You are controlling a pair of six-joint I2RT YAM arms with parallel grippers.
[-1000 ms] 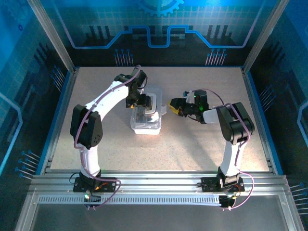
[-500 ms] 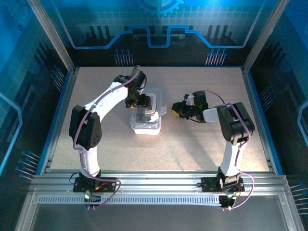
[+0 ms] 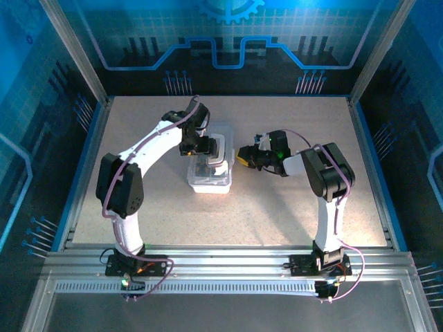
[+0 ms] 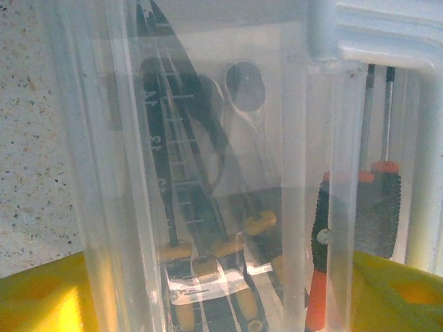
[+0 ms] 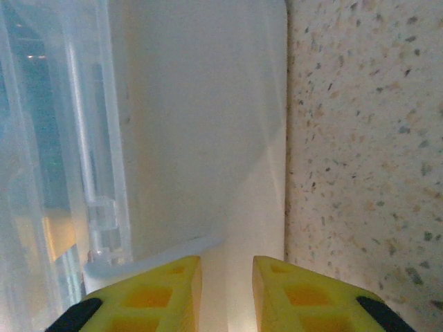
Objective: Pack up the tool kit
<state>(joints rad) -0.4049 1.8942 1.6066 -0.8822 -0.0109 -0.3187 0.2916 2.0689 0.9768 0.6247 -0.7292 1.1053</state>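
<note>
Though indistinct overhead, close up: right fingers (image 5: 149, 294) part shut beside case, holding nothing; left fingers (image 4: 41, 304) astride case (image 4: 97, 138), grip unclear.

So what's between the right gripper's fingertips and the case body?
Nothing: in the right wrist view the whitish panel by the right gripper is the side wall of the case body itself, with nothing else in that stretch.

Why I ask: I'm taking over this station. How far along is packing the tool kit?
Done: screwdrivers and wrench heads show through the wall of the clear case, so tools are inside. In hand: the left gripper spans the case, fingers against both walls; the right gripper has its fingers nearly together at the side of the case, holding nothing. Left: the lid looks closed, so latching it.
</note>
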